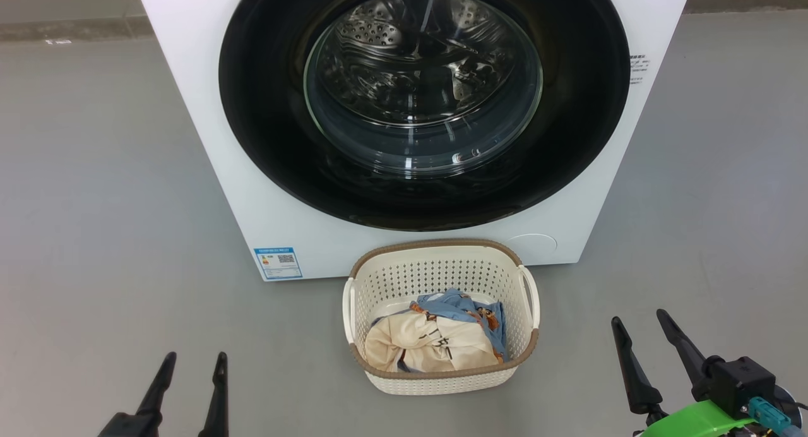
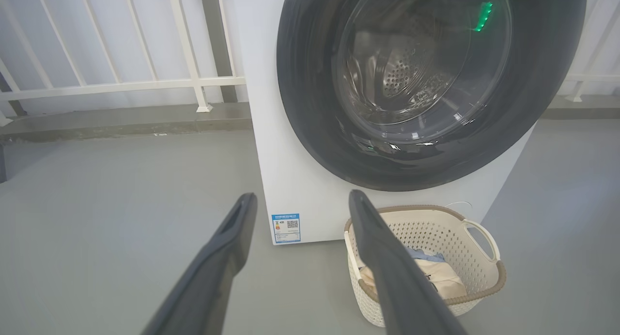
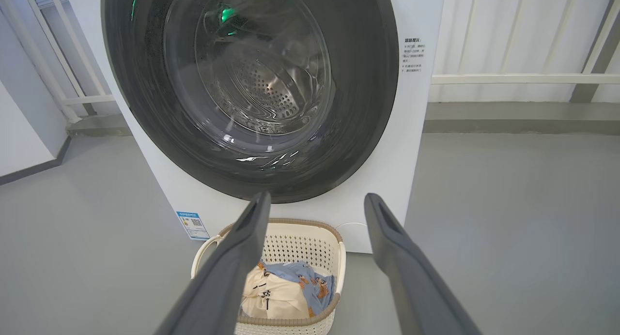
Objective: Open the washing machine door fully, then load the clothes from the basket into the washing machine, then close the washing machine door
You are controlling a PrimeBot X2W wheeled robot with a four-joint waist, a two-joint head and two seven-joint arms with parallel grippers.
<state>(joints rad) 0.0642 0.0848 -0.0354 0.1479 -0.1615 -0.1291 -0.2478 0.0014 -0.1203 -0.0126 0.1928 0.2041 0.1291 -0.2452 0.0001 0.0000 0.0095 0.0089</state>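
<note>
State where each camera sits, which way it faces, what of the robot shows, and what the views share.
Head view: on the head, facing forward and down at the washing machine door and the basket; left gripper lower left, right gripper lower right, both open.
Left wrist view: on the left wrist, facing along its own fingers toward the door, basket at right.
Right wrist view: on the right wrist, along its own fingers, basket between them.
Shared: all show door, basket, the clothes.

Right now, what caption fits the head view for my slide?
Washing machine door shut; clothes wait in the basket; left fingers and right fingers open, empty.
</note>
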